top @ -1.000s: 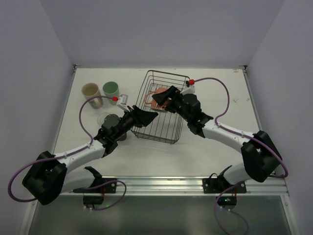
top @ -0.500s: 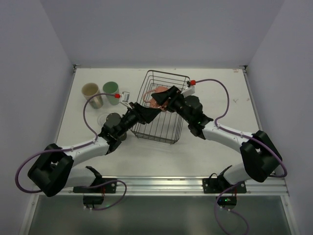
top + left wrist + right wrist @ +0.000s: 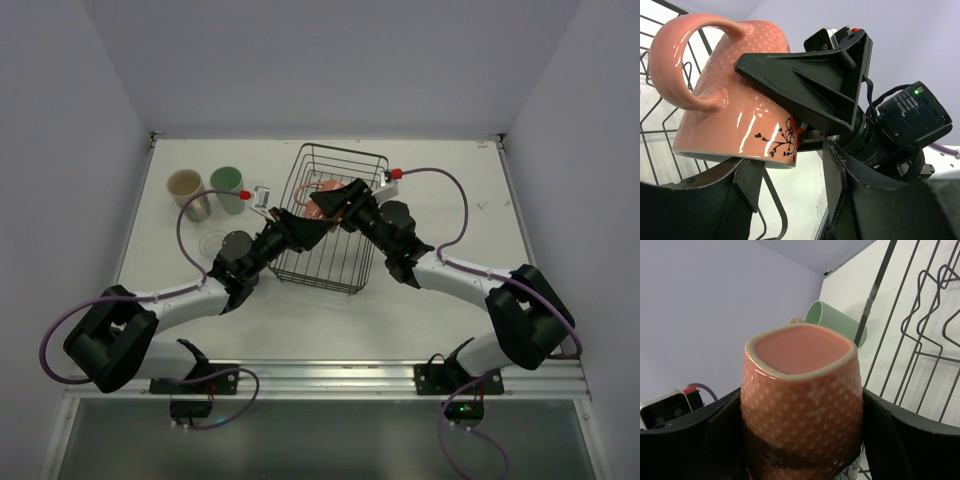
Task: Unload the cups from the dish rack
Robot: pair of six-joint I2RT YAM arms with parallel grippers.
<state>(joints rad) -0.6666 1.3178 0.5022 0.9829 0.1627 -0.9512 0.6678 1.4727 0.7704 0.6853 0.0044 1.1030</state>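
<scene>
The salmon-pink handled mug (image 3: 322,199) hangs above the dish rack (image 3: 345,272), held upside down and tilted by my right gripper (image 3: 336,205). In the right wrist view the mug (image 3: 802,405) fills the gap between both fingers, base toward the camera. My left gripper (image 3: 311,228) is open just left of the mug. In the left wrist view the mug (image 3: 730,110) sits above the open left fingers (image 3: 690,205), with a right gripper finger (image 3: 815,85) across its side. The cream tumbler (image 3: 188,193) and mint-green tumbler (image 3: 228,188) stand at the far left. The black mug (image 3: 236,243) is partly hidden by the left arm.
A clear glass (image 3: 213,244) stands beside the black mug. The rack's wires (image 3: 920,340) lie right of the held mug, and its wires (image 3: 655,125) also run behind the mug in the left wrist view. The mint tumbler (image 3: 835,320) shows beyond the rack.
My left gripper has moved up and right, from over the rack, already close to the mug, to right beside the held pink mug. The right gripper has barely shifted.
</scene>
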